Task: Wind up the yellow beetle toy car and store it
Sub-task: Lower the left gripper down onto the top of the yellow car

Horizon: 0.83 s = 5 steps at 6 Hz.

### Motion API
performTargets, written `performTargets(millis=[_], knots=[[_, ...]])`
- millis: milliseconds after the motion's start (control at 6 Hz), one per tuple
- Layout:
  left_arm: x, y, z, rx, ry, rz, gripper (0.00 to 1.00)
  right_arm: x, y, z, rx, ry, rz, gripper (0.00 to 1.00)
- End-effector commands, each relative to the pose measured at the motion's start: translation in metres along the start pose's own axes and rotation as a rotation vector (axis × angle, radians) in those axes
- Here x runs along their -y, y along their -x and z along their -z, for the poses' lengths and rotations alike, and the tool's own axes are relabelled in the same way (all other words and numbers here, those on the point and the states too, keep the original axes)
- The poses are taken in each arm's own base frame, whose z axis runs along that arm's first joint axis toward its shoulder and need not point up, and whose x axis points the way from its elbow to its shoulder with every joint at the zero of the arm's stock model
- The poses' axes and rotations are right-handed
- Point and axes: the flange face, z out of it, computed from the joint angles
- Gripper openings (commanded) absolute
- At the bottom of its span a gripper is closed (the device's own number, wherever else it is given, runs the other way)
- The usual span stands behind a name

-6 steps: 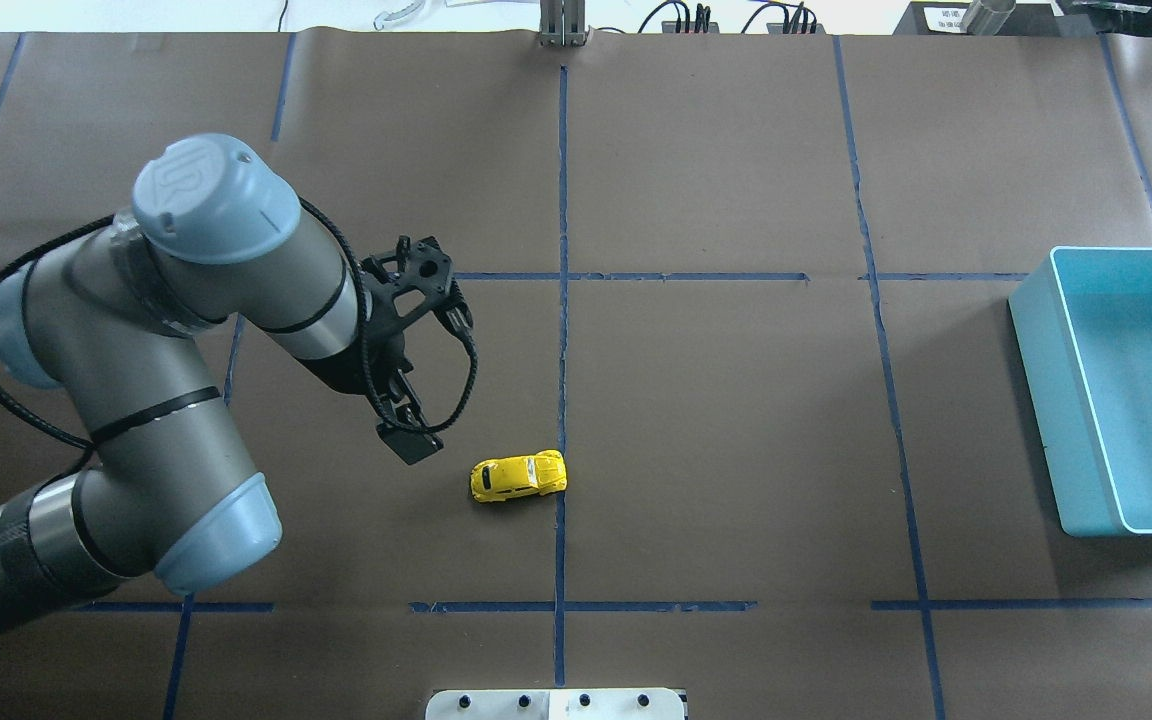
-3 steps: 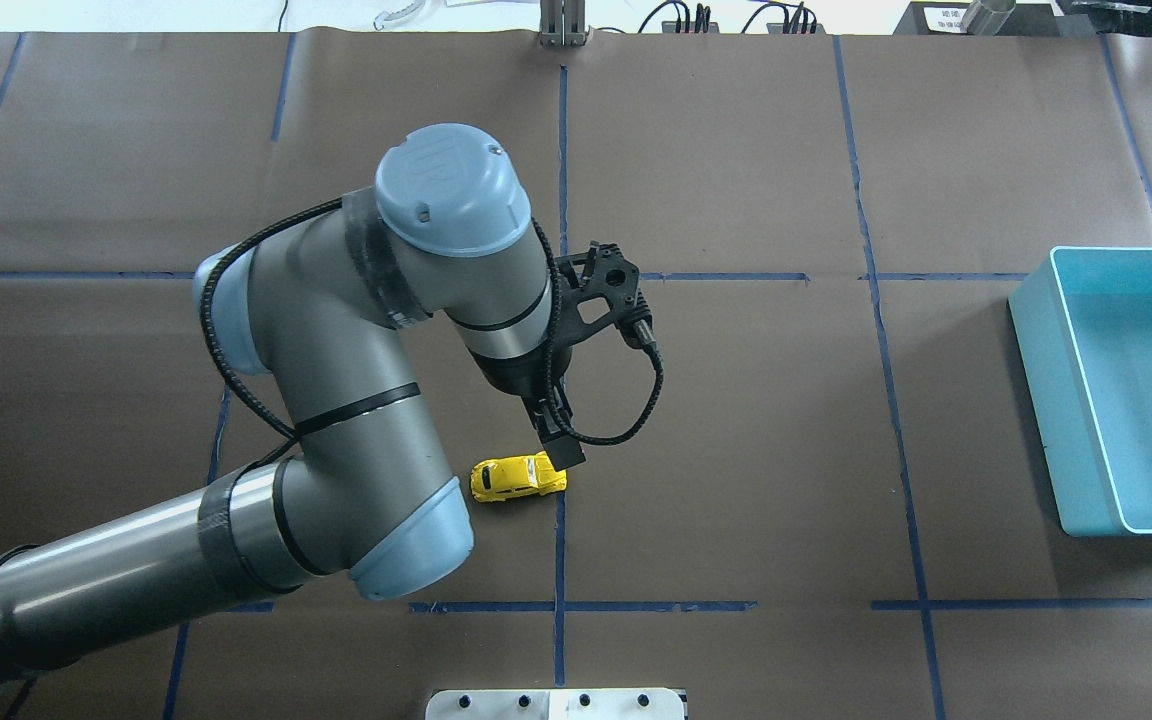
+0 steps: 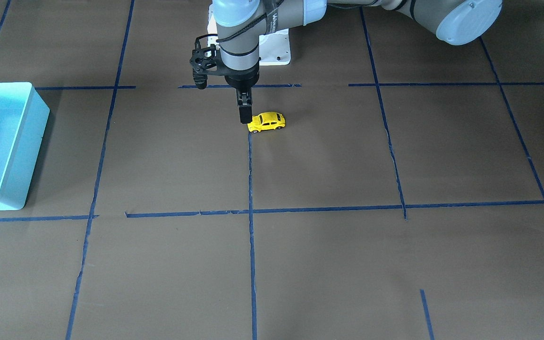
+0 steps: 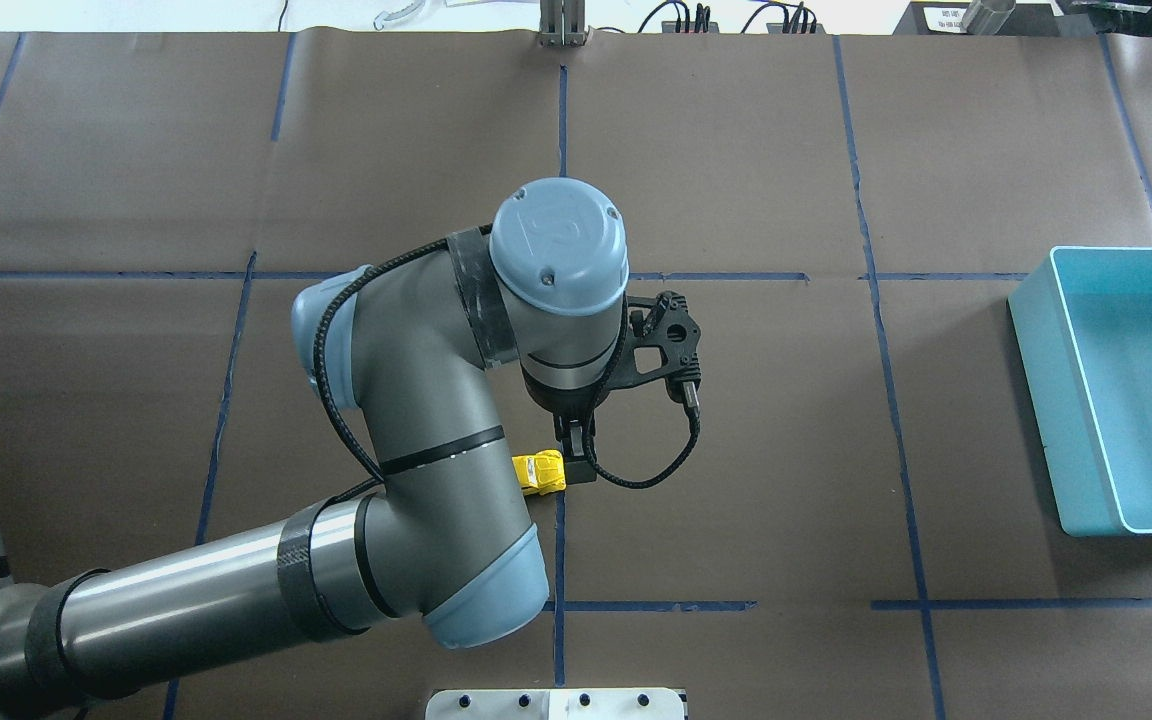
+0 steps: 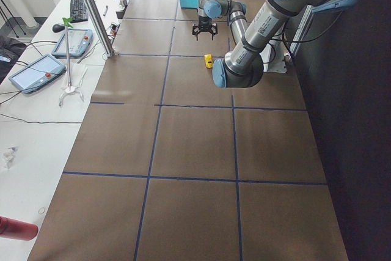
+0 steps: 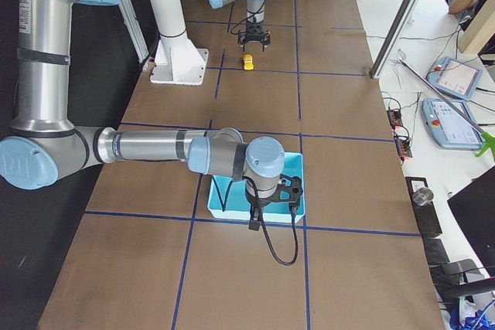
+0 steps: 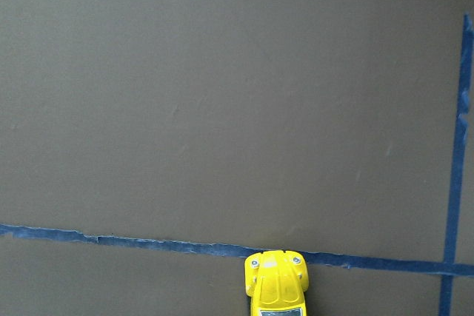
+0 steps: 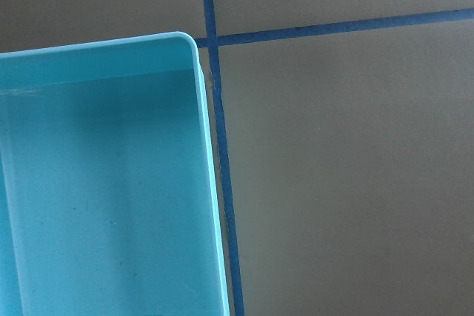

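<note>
Yellow car is on its wheels on the table, roughly midway between the left and right ends. It's nearer my base edge than the operators' edge. Its nose touches a blue tape line; the wrist cam catches only the front of it, at the bottom of the view.

Left end effector: pointing straight down, tips just beside the car's nose end, on the side toward the table's right end. Side cams show the fingers spread apart with nothing between them. Tips are well above car height. They aren't touching the car.

Right end effector: only the right-end side cam shows it, not clearly enough to read, so I can't say whether its fingers are apart or together. It hangs over one corner of the bin. My right wrist cam looks down on that rounded corner with a tape crossing just beside it.

Bin is light blue and sits at the table's right end, well apart from the car.
</note>
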Motion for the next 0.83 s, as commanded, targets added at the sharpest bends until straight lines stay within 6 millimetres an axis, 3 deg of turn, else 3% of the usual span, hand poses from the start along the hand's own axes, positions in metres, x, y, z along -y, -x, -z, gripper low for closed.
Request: performTargets(millis=[0,333,667], knots=[[-0.002,0.002,-0.048,0.000,0.099,0.005,1.00,0.000,-0.001,-0.001,0.001,0.002,0.000,1.00],[0.000,-0.003,-0.063,-0.014,0.126,0.079,1.00,0.000,-0.001,-0.001,0.001,0.002,0.000,1.00],[0.010,-0.027,-0.080,-0.035,0.147,0.094,1.00,0.000,-0.001,-0.001,0.001,0.002,0.001,1.00]])
